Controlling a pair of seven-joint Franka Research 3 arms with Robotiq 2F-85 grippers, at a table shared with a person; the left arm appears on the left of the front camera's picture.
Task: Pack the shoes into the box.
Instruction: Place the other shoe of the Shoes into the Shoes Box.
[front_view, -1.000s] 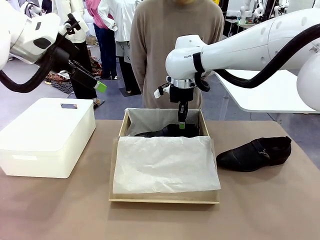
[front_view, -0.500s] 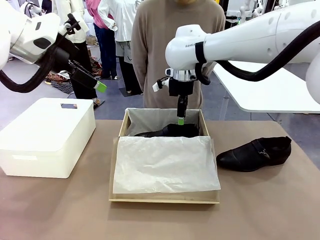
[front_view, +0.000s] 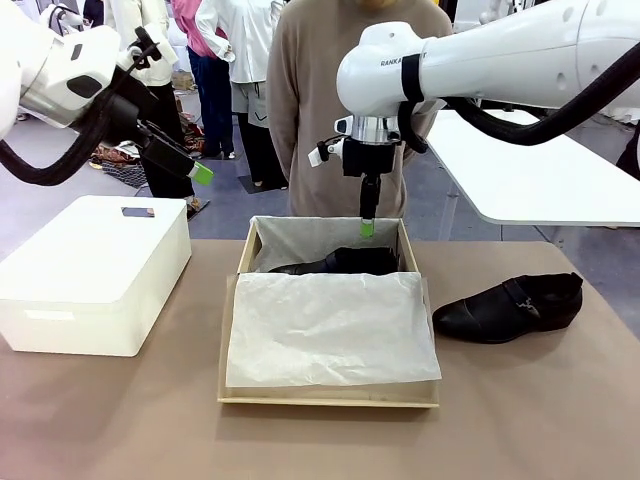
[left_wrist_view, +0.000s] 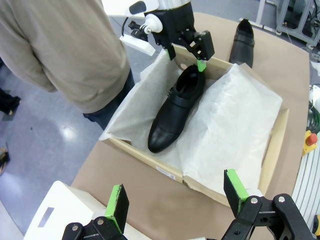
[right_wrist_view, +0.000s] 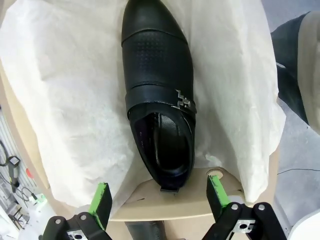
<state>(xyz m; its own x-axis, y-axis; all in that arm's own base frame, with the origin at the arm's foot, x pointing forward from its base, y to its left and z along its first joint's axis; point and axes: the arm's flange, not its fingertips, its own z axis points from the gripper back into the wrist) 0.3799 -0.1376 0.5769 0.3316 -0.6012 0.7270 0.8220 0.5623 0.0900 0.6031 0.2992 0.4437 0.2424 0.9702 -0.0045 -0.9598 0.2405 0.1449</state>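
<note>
Directly below right pincer, shoe

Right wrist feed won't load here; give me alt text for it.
A black shoe lies on white tissue paper inside the tan box, toe pointing away from the camera. The right claw hangs open above its heel end, holding nothing.

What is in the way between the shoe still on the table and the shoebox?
Nothing visible. The black dress shoe lies on bare tabletop right of the cardboard shoebox; only its side wall separates them. Tissue paper drapes over its near part.
</note>
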